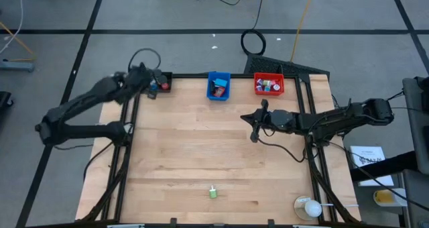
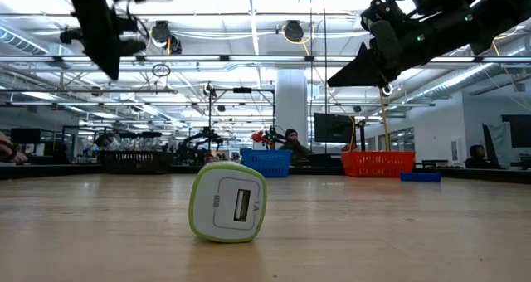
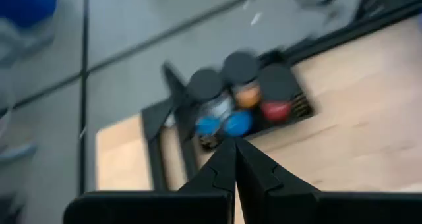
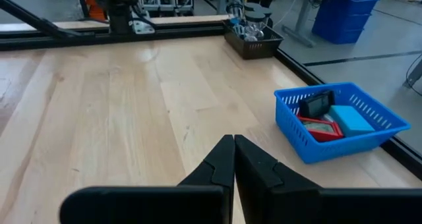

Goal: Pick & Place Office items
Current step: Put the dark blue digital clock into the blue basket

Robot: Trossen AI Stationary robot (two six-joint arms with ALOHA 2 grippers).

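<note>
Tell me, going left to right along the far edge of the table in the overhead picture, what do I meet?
Left gripper hovering shut over the black bin → blue bin → red bin. The right gripper, also shut, hangs nearer the middle of the table.

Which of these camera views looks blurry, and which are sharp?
Left wrist view: smeared by motion blur, the black bin of round pieces soft-edged. Right wrist view: crisp on the blue plastic basket. Low view: sharp on the white-and-green USB charger.
</note>
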